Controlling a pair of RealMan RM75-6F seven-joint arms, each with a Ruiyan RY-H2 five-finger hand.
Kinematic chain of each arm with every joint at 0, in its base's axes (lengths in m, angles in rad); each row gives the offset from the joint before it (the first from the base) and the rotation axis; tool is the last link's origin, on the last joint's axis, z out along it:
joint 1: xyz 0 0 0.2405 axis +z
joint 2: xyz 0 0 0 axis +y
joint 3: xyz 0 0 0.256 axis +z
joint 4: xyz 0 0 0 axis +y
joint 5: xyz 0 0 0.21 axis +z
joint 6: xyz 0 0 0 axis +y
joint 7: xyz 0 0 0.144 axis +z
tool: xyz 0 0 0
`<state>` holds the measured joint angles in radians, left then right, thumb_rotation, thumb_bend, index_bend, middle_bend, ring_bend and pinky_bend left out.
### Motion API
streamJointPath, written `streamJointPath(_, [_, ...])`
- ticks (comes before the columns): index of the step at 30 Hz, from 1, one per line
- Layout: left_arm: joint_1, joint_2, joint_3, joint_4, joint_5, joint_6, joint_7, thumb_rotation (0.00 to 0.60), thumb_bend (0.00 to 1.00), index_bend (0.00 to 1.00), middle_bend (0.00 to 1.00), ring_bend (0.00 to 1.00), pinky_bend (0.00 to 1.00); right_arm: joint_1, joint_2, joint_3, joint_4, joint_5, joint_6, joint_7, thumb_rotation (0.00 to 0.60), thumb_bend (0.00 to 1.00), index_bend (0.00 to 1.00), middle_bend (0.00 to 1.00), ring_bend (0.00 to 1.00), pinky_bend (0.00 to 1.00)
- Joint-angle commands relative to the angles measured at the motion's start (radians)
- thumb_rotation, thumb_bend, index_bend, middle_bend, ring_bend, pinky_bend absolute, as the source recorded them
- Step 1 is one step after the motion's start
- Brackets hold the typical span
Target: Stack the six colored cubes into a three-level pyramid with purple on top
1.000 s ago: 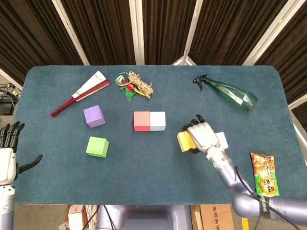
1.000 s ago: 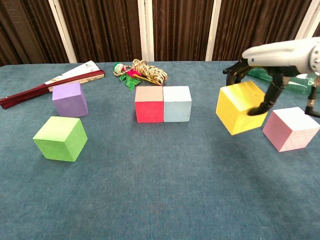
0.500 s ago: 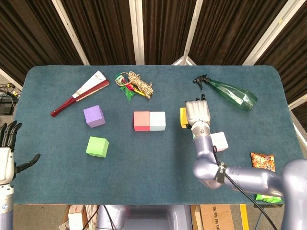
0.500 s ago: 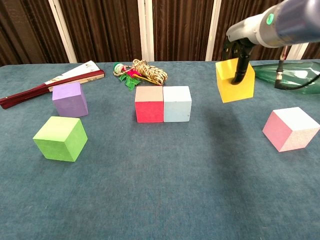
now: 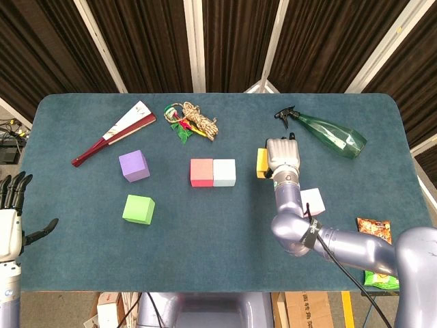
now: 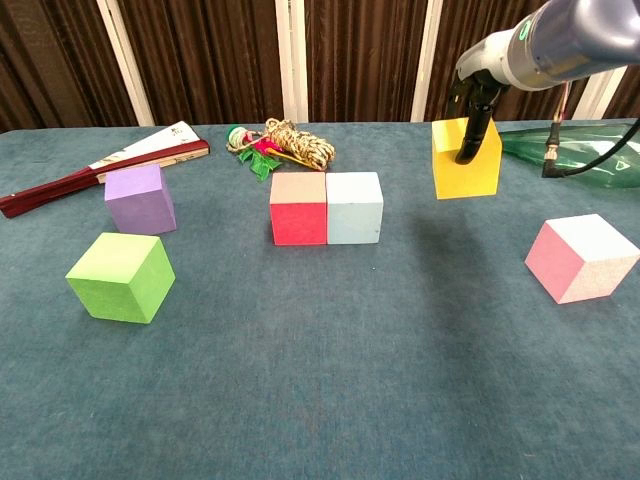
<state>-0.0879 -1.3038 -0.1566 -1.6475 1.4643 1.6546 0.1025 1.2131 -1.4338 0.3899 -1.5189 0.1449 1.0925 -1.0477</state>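
Above the table, right hand (image 5: 282, 154) fingers (image 6: 468, 135) clasp the yellow cube (image 6: 465, 168).

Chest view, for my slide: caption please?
Right robot hand holds the yellow foam cube aloft, right of the touching red and pale-blue cubes.
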Motion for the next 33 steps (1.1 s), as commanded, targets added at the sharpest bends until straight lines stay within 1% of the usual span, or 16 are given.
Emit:
streamJointPath(1, [0.0, -0.001, -0.001, 0.001, 0.0, 0.002, 0.0, 0.6, 0.17, 0.12, 0.06, 0.0, 0.0, -0.014, -0.007, 0.002, 0.014, -0.008, -0.035, 0.025, 0.6, 0.25, 0.4, 0.37, 0.21, 0.0])
streamJointPath(5, [-0.001, -0.005, -0.003, 0.006, -0.002, -0.001, 0.003, 0.6, 0.17, 0.12, 0.06, 0.0, 0.0, -0.017, -0.015, -0.012, 0.025, -0.027, -0.051, 0.03, 0.6, 0.25, 0.4, 0.37, 0.21, 0.0])
streamJointPath(15, [0.0, -0.007, -0.006, 0.009, 0.002, 0.004, 0.0, 0.6, 0.17, 0.12, 0.06, 0.0, 0.0, -0.008, -0.048, -0.016, 0.054, -0.035, -0.063, 0.047, 0.6, 0.25, 0.4, 0.37, 0.21, 0.0])
streamJointPath(33, [0.0, -0.004, -0.011, 0.013, -0.004, 0.0, -0.007, 0.6, 0.17, 0.12, 0.06, 0.0, 0.0, -0.004, -0.104, -0.001, 0.111, -0.081, -0.109, 0.127, 0.6, 0.25, 0.4, 0.37, 0.22, 0.0])
